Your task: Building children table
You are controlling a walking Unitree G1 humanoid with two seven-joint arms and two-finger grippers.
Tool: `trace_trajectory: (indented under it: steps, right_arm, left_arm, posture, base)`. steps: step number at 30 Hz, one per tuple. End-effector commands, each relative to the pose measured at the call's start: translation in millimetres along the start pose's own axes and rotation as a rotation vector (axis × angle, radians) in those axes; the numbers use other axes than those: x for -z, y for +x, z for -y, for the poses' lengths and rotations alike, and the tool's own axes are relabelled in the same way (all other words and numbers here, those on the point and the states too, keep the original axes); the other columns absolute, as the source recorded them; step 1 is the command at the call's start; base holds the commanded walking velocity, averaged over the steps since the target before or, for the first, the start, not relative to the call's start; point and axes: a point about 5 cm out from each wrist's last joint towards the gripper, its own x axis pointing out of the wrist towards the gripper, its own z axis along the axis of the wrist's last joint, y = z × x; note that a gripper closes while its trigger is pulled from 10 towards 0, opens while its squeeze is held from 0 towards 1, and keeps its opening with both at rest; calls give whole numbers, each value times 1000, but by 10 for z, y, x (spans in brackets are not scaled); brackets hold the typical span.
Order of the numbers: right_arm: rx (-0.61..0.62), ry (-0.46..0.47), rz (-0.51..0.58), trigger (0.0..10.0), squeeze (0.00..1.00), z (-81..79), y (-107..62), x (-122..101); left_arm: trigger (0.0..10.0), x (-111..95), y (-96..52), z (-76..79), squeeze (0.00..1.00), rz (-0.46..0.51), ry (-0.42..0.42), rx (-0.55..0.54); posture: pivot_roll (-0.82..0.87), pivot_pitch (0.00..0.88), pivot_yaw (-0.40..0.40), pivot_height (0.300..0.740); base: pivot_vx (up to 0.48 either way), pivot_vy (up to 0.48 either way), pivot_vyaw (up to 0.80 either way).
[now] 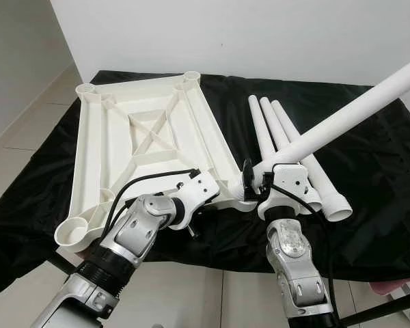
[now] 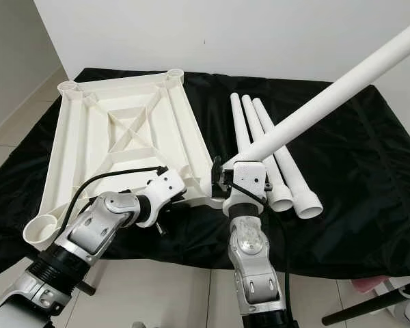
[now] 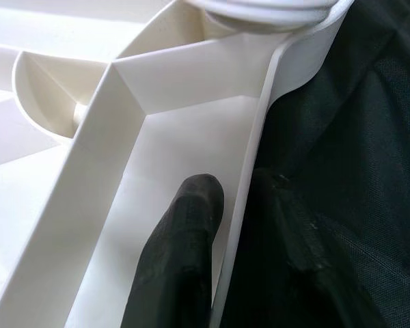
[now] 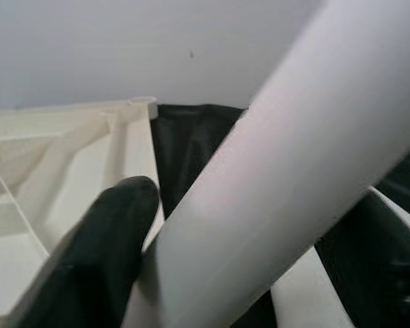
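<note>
A white plastic table top (image 1: 96,157) lies upside down on the black cloth, ribs and corner sockets facing up. My left gripper (image 3: 236,198) is shut on its thin near-right rim, one black finger (image 3: 191,225) inside the rim and the other outside. My right gripper (image 1: 254,179) is shut on a white table leg (image 1: 355,113). This leg slants up to the right, with its lower end at the near-right corner socket (image 3: 266,10). In the right wrist view one finger (image 4: 113,232) presses against the leg (image 4: 280,178). Three more legs (image 1: 273,126) lie side by side to the right of the top.
The black cloth (image 1: 369,178) covers a low surface against a white wall. Its near edge hangs over tiled floor (image 1: 212,294). A pink object (image 1: 389,287) and a black bar (image 2: 369,304) sit at the bottom right.
</note>
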Motion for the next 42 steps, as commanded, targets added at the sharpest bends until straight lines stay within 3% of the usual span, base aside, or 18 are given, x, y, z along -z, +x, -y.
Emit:
trace_trajectory:
  steps: [1,16,17,19,20,26,28,32,39,42]
  right_arm:
    - [-13,20,13,0,0,-9,7,-16]
    - [-1,43,72,0,0,133,140,-130]
    - [-8,55,70,510,0,150,161,-136]
    - [-13,63,67,510,0,159,173,-138]
    - [-26,72,66,10000,0,175,196,-148]
    - [-91,91,66,10000,0,177,229,-167]
    - [-209,112,63,10000,0,146,243,-183]
    - [-318,114,36,10000,0,159,251,-172]
    - [-435,65,-12,10000,0,369,291,-131]
    - [-487,40,-65,10000,0,552,305,-61]
  left_arm:
    - [10000,-137,-1,42,0,50,40,24]
    - [10000,-135,1,43,0,51,40,25]
    - [10000,-134,1,44,0,50,40,25]
    - [10000,-133,2,44,0,50,40,25]
    - [10000,-133,2,45,0,50,39,25]
    - [10000,-132,2,49,0,50,38,26]
    - [10000,-131,0,52,0,50,37,25]
    - [10000,-131,-5,49,0,50,37,23]
    - [10000,-126,-18,36,0,50,33,17]
    - [10000,-112,-30,23,0,46,32,12]
  posture:
    - [-111,104,38,740]
    - [-112,96,39,740]
    - [-112,96,39,740]
    - [-113,95,39,740]
    - [-113,95,39,740]
    - [-112,94,38,740]
    - [-112,93,37,740]
    - [-113,94,36,740]
    - [-113,104,34,740]
    - [-113,110,34,740]
  base:
    - [0,0,0]
    - [0,0,0]
    - [0,0,0]
    - [0,0,0]
    - [0,0,0]
    - [0,0,0]
    - [0,0,0]
    - [0,0,0]
    - [0,0,0]
    - [0,0,0]
